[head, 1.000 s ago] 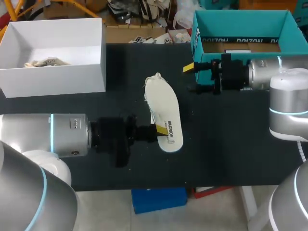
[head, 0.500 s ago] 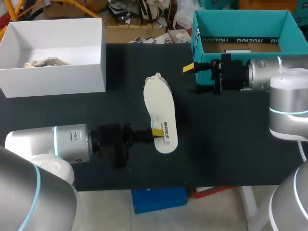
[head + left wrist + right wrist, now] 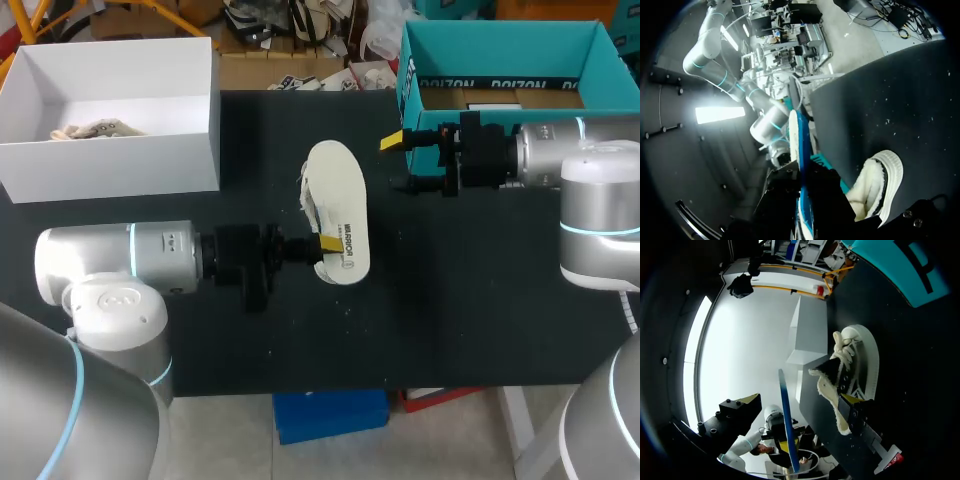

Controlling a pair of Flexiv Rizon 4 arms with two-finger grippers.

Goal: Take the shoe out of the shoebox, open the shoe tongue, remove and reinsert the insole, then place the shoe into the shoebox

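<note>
Over the desk (image 3: 450, 300) our left gripper (image 3: 328, 247) clamps the insole (image 3: 337, 200) by its heel, one finger hidden behind it; our right gripper (image 3: 398, 162) hangs open near the far right corner

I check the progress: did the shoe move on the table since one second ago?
No. The shoe stayed put; the insole moved through the air away from the table's near edge; the left tool holds it.

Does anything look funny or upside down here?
No: the shoe stands upright on the black table, its white insole held above it, with the left gripper pinching the insole's heel end.
</note>
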